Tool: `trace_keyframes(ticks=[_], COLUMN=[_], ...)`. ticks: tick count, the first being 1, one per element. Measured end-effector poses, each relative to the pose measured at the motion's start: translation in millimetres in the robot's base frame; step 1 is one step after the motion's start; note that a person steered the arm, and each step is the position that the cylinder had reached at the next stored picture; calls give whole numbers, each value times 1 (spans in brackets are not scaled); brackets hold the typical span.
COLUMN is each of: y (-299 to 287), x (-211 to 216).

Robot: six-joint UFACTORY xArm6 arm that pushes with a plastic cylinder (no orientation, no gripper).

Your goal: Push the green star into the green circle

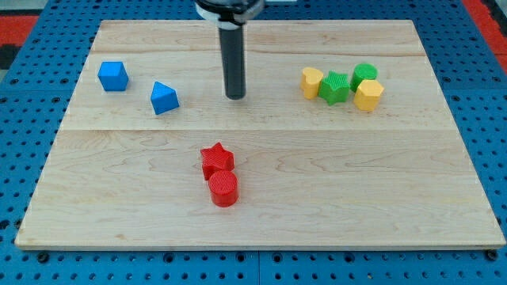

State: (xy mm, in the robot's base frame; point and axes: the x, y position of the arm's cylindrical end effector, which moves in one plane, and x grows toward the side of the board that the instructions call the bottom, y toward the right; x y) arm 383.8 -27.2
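Item: bench [119,198], pale wood, carrying eight small blocks and one pusher rod. Landmark for all placements: green star [334,87].

- Green star: in the cluster toward the view's right, upper half of the bench. Squat, roughly as wide as tall, so no real long axis; which way its points face cannot be made out.
- Green circle [364,74]: just to the view's upper right of the star, touching it or nearly so.
- Yellow heart-like block [311,82]: against the star on the view's left.
- Yellow block [368,95], shape uncertain: just to the view's right of the star, below the green circle.
- My tip [235,96]: well to the view's left of the star, standing clear of every block. The arm carries no gripper, so there is nothing to be open, clenched or holding.
- Blue blocks [113,76] and [165,97]: far to the view's left, beyond the tip.
- Red star [217,159] and red cylinder [224,189]: well to the view's lower left, touching each other.

Progress: by position the star already sits beside its target; at most a small nudge toward the view's upper right seems left.
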Motion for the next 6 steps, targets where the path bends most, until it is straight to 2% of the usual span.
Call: trace_keyframes(ticks=[1, 2, 3, 5, 6], y=[-88, -149, -129, -21, -21], x=[-1, -11, -8, 5, 5])
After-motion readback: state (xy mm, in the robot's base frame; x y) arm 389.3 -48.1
